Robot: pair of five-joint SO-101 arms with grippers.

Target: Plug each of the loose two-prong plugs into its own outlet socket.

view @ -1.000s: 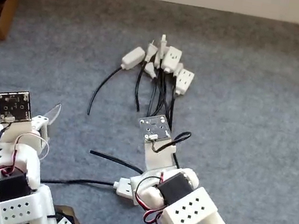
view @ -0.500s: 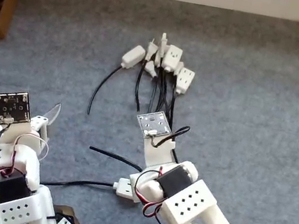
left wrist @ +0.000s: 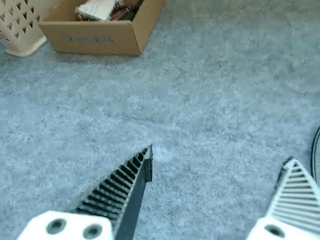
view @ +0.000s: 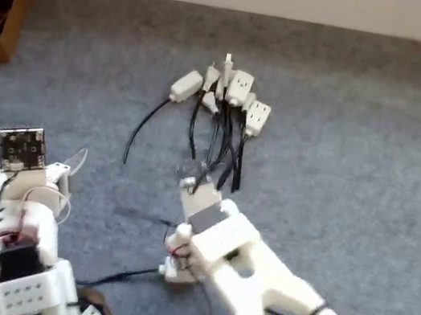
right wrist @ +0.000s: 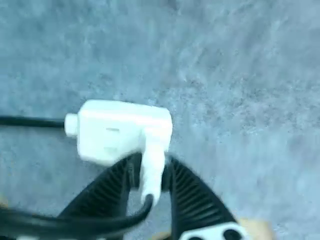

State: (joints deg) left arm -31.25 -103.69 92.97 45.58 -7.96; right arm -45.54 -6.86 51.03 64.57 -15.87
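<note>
Plug (right wrist: 151,177) clamped in right end effector (right wrist: 151,161), touching white socket block (right wrist: 122,130) on carpet (right wrist: 240,75); prong seating cannot be told. Left end effector (left wrist: 218,156) spread wide above bare carpet. Judged step: mating pair. Next: align prongs, press straight in.

Corded plugs (view: 213,72) and sockets (view: 257,115) on carpet (view: 358,151)
</note>
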